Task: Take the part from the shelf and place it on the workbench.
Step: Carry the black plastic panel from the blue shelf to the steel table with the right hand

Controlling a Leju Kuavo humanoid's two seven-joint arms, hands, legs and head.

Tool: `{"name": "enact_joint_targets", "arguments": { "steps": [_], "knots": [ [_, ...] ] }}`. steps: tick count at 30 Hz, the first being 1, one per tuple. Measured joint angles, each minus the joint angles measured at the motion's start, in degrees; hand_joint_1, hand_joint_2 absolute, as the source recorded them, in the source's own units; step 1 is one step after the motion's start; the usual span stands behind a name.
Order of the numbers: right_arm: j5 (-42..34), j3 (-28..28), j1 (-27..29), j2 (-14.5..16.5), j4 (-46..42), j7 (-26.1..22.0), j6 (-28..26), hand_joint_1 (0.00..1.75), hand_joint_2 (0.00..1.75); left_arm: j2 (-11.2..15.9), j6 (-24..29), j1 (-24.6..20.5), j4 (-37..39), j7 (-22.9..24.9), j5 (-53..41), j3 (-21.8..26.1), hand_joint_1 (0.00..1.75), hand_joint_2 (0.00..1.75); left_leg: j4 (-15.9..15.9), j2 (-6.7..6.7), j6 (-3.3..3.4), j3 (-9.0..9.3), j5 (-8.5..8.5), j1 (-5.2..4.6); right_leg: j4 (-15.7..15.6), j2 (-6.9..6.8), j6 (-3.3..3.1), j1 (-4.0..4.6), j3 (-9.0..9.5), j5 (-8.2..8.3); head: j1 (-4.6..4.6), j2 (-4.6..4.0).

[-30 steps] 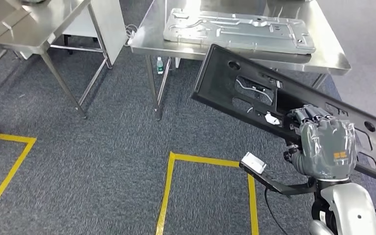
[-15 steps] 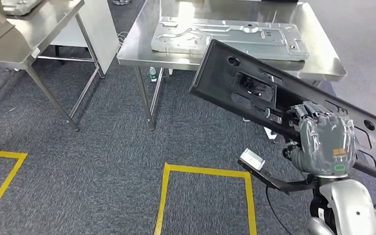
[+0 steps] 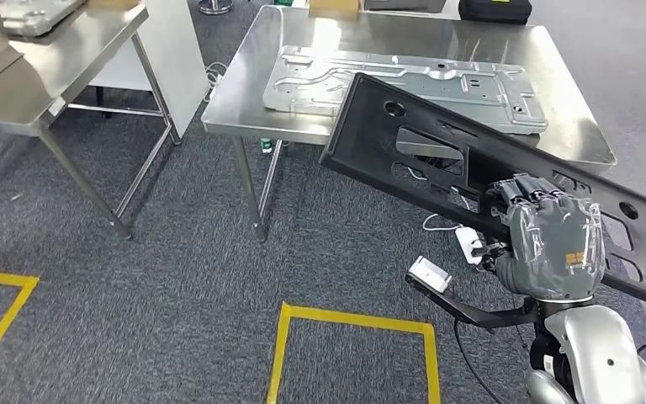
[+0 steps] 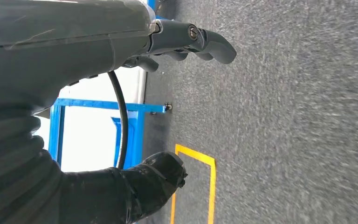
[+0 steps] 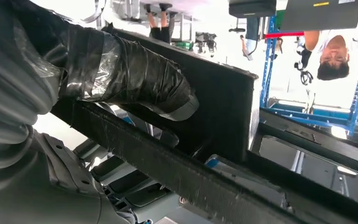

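Part (image 3: pixel 404 151) — a long, flat black panel with cut-outs and round holes. It is held in the air, tilted, its far corner overlapping the near edge of the worktop (image 3: pixel 244 101) in the head view; whether it touches the worktop cannot be told. In the right wrist view the part (image 5: pixel 223 107) is seen close up, edge-on, as a dark ribbed frame.

Right hand (image 3: pixel 551 244) — grey, wrapped in clear film. The part is gripped along its near edge, with the fingers (image 3: pixel 521 189) curled over the panel. In the right wrist view the taped thumb (image 5: pixel 140 79) is pressed against the black surface.

Left hand (image 4: pixel 186 42) — seen in the left wrist view above grey carpet. Nothing is held; the dark fingers (image 4: pixel 214 46) are extended and slightly curved, with the thumb (image 4: pixel 158 172) set well apart from them.

Worktop — a stainless steel table on thin legs. A large pressed metal plate (image 3: pixel 404 80) is laid flat on it, beyond the part.

Second table (image 3: pixel 42 67) — steel, set to the left of the worktop, with a gap between them.

Floor (image 3: pixel 177 252) — dark grey carpet, marked with yellow tape (image 3: pixel 353 318) in rectangular outlines.

Power strip (image 3: pixel 469 244) — white, lying on the floor under the part, beside the right hand.

Person (image 5: pixel 335 51) — seen in the right wrist view, beside a blue rack (image 5: pixel 265 65).
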Motion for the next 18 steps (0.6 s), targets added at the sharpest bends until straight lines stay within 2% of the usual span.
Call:
{"name": "enact_joint_targets", "arguments": {
  "steps": [1,3,4,6,7,8,9,10,11,12,13,14,15,16,17,18],
  "knots": [
    [0.0,0.0,0.0,0.0,0.1,0.0,0.0,1.75,1.75,0.0,0.0,0.0,0.0,0.0,0.0,0.1,0.0,1.75,0.0,0.06,-0.56,0.75,-0.42,-0.04,-0.5,-0.16,-0.56,0.14,0.26,1.07,-0.01,0.0],
    [0.0,0.0,-0.1,0.0,0.1,0.1,0.0,1.75,1.75,0.0,0.0,-0.3,-0.1,0.0,0.0,0.1,0.0,1.75,0.7,0.22,-1.43,1.26,-0.13,0.03,-0.5,0.37,-2.05,0.38,1.19,0.39,-0.08,0.01],
    [0.0,0.0,-0.3,0.0,0.0,0.1,0.0,1.75,1.75,0.0,0.0,-0.5,-0.2,0.0,0.0,0.1,0.0,1.75,2.5,0.26,-1.62,0.63,0.62,0.1,-0.6,0.52,-2.68,0.37,1.74,0.13,-0.07,0.0],
    [0.0,0.0,-0.4,0.0,0.0,0.1,0.0,1.75,1.75,-0.1,0.0,-0.8,-0.2,0.0,0.0,0.1,0.0,1.75,9.1,0.29,-1.63,-3.62,1.23,0.12,-0.9,0.72,-3.67,0.59,2.95,-0.64,-0.14,0.01],
    [0.0,0.0,-0.4,0.0,0.0,0.0,0.0,1.75,1.75,-0.1,0.0,-0.7,-0.2,0.0,0.0,0.1,0.0,1.75,12.8,0.28,-1.49,-6.53,0.32,-0.02,-1.1,0.78,-4.06,0.8,3.52,-1.14,-0.16,0.0],
    [0.0,0.0,-0.3,0.0,0.0,0.0,0.0,1.75,1.75,-0.1,0.0,-0.6,-0.2,0.0,0.0,0.1,0.0,1.75,15.8,0.27,-1.28,-9.35,-1.49,-0.25,-1.2,0.93,-4.36,1.04,4.1,-1.67,-0.18,0.0],
    [0.0,0.0,-0.2,0.0,0.0,0.0,0.0,1.75,1.75,-0.1,0.0,-0.5,-0.2,0.0,0.0,0.1,0.0,1.75,17.5,0.27,-1.0,-11.63,-3.57,-0.55,-1.2,1.11,-4.59,1.3,4.78,-2.22,-0.18,-0.01],
    [0.0,0.0,-0.2,0.0,0.0,0.0,0.0,1.75,1.75,-0.1,0.0,-0.3,-0.2,0.0,0.0,0.1,0.0,1.75,17.8,0.25,-0.57,-13.33,-5.14,-0.97,-1.3,1.32,-4.79,1.61,5.54,-2.82,-0.18,-0.01],
    [0.0,0.0,-0.2,0.0,0.0,0.0,0.0,1.75,1.75,-0.1,0.0,-0.1,-0.2,0.0,0.0,0.1,0.0,1.75,16.5,0.22,0.06,-14.28,-5.48,-1.42,-1.3,1.49,-4.96,1.98,6.34,-3.45,-0.18,-0.01],
    [0.0,0.0,-0.1,0.0,0.0,0.0,0.0,1.75,1.75,0.0,0.0,0.0,-0.2,0.0,0.0,0.1,0.0,1.75,13.9,0.19,0.99,-14.57,-4.13,-1.97,-1.4,1.59,-5.12,2.38,7.17,-4.09,-0.18,-0.01],
    [0.0,0.0,-0.1,0.0,0.1,0.0,0.0,1.75,1.75,0.0,0.0,0.1,-0.2,0.0,0.0,0.1,0.0,1.75,10.7,0.15,2.11,-14.41,-1.39,-2.62,-1.4,1.64,-5.29,2.71,7.82,-4.69,-0.17,-0.01],
    [0.0,0.1,-0.1,0.0,0.1,0.0,0.0,1.75,1.75,0.1,0.0,0.2,-0.2,0.0,0.0,0.1,0.0,1.75,7.7,-0.32,3.4,-14.02,2.35,-3.36,-1.5,1.76,-5.26,3.01,8.42,-5.33,-0.11,-0.01],
    [0.0,0.2,0.0,0.0,0.2,0.0,0.0,1.75,1.75,0.2,0.0,0.3,-0.3,0.0,0.0,0.1,0.0,1.75,5.3,-1.02,4.41,-13.48,5.22,-4.02,-1.5,2.02,-5.1,3.1,8.95,-6.03,-0.13,-0.01],
    [0.0,0.3,0.1,0.0,0.2,0.0,0.1,1.75,1.75,0.3,0.0,0.4,-0.3,0.0,0.0,0.2,0.0,1.75,3.9,-1.65,4.95,-12.85,6.98,-4.5,-1.6,2.25,-4.85,3.08,9.58,-6.54,-0.16,-0.01],
    [0.0,0.3,0.2,0.1,0.3,0.0,0.1,1.75,1.75,0.4,0.0,0.4,-0.4,0.1,0.0,0.2,0.0,1.75,2.9,-2.27,5.19,-12.07,7.66,-4.77,-1.2,2.48,-4.55,3.05,10.28,-6.54,-0.18,-0.01],
    [0.0,0.4,0.3,0.1,0.3,0.0,0.1,1.75,1.75,0.4,0.0,0.4,-0.5,0.1,0.0,0.2,0.0,1.75,2.2,-2.41,5.12,-10.86,7.29,-4.7,-0.8,2.6,-4.35,3.01,10.83,-6.34,-0.26,0.0]
  ]
}}
